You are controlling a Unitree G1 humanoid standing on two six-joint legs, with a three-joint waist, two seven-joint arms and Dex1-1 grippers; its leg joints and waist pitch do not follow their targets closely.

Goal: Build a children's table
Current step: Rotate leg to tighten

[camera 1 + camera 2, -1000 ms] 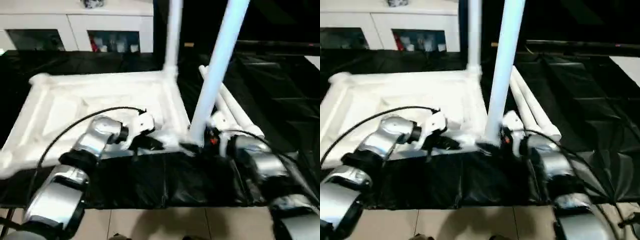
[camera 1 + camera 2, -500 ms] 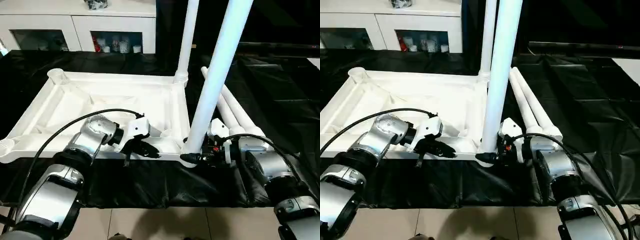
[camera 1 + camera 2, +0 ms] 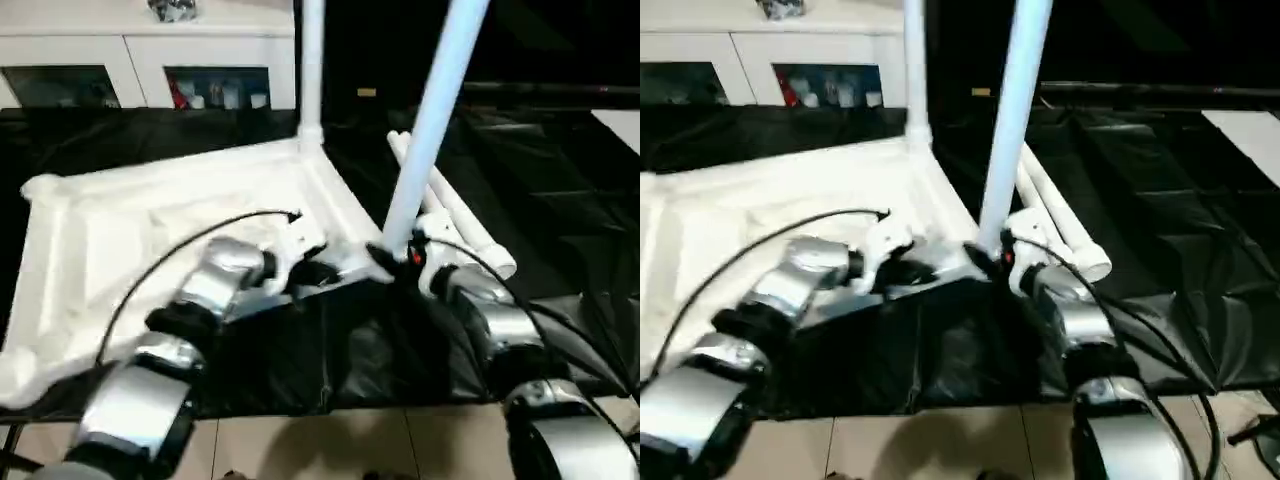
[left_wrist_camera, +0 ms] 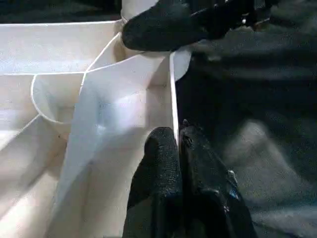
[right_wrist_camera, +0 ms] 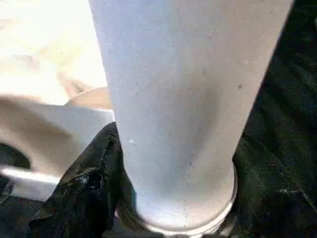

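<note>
1. The left gripper (image 4: pixel 179 148) had its two black fingers (image 4: pixel 161 163) pressed together on the thin near edge wall of the tabletop (image 3: pixel 150 220), one finger inside the rim and the other outside, pinching that wall.
2. The right gripper (image 5: pixel 173 163) had its black fingers (image 5: pixel 89 183) on either side of the base of a white tube leg (image 3: pixel 425 150), clasping it; the leg filled the space between them.
3. That held leg stood nearly upright, leaning a little, with its lower end at the tabletop's near right corner socket (image 4: pixel 148 64), where a black fingertip of the right gripper lay against the tube.
4. The tabletop lay upside down with its ribbed underside facing up, on a black sheet (image 3: pixel 330 360) covering the work surface. It sat skewed, its near edge running at a slant across the head views.
5. A second leg (image 3: pixel 311 60) stood upright in the far right corner socket of the tabletop.
6. Two more legs (image 3: pixel 455 225) lay side by side on the black sheet just right of the tabletop, behind the right gripper.
7. The left forearm (image 3: pixel 215 285) reached over the near edge of the tabletop, a black cable (image 3: pixel 180 250) arching above it; the right forearm (image 3: pixel 490 320) came in from the lower right.
8. A white cabinet (image 3: pixel 130 60) with glass doors stood beyond the black sheet, and pale floor tiles (image 3: pixel 300 445) showed in front of it.
</note>
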